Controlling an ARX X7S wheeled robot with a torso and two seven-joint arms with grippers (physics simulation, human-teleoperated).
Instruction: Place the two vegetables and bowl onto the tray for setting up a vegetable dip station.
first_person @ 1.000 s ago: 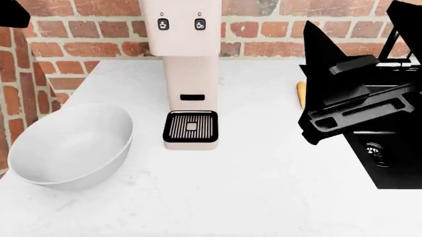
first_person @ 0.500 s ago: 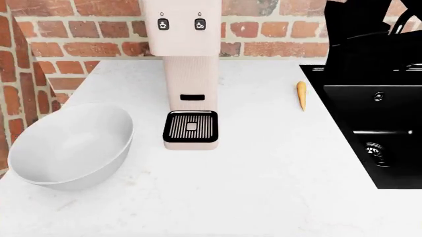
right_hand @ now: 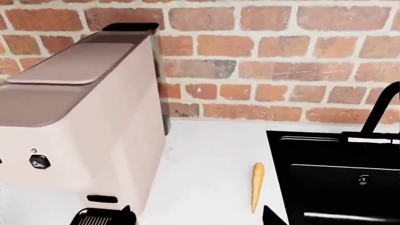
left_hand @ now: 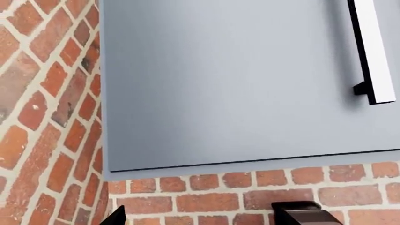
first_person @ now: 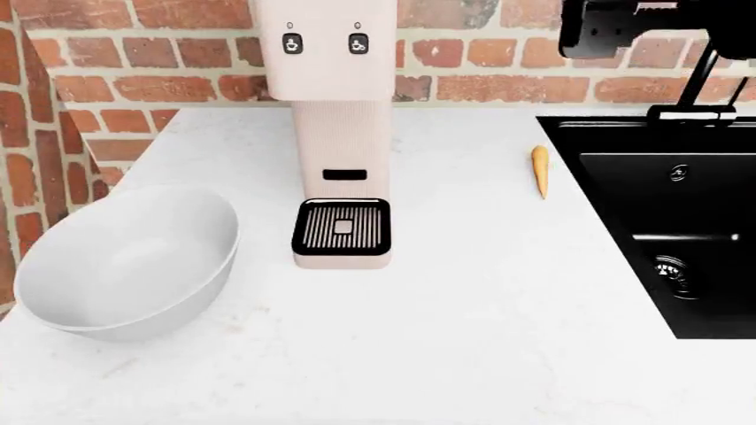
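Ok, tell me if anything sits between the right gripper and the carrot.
Nothing visible does. In the right wrist view the carrot lies alone on bare white counter, with the coffee machine off to one side and the black sink to the other. The right gripper shows only its fingertips.

White counter [first_person: 473,336]: bowl [first_person: 124,261], carrot [first_person: 541,171], coffee machine [first_person: 340,133].

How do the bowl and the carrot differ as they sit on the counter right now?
The bowl is white, wide and deep; the carrot is orange, slim and tapered. The bowl sits left of the coffee machine, near the brick side wall; the carrot lies right of it, beside the sink. Both rest untouched on the white counter.
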